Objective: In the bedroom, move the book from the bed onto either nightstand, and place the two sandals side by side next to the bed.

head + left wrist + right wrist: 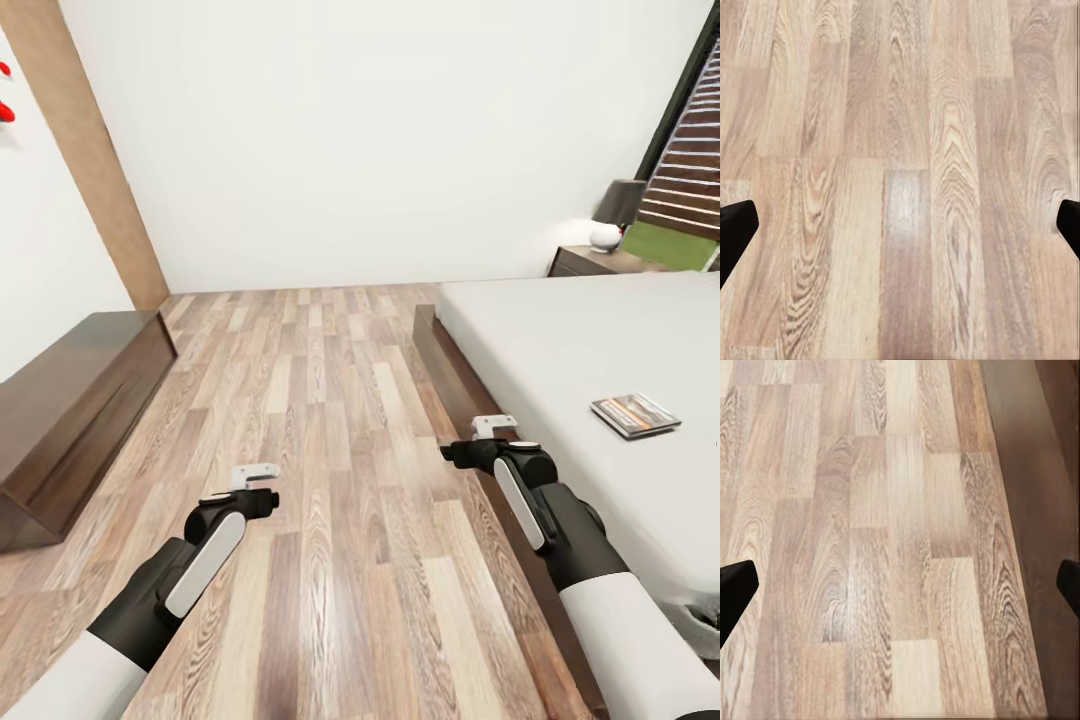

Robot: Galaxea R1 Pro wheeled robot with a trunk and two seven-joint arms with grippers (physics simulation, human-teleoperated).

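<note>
We see the small dark paperback book (635, 415) lying on the grey-mattressed bed (560, 340); our left gripper (900, 232) and right gripper (900, 589) seem spread wide, empty.

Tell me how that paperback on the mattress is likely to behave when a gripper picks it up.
The book looks thin and small, so it is probably light. It lies flat on the bed, whose soft surface may give way, so a finger could probably slip under an edge. As a paperback, it may flex if pinched at one corner.
</note>
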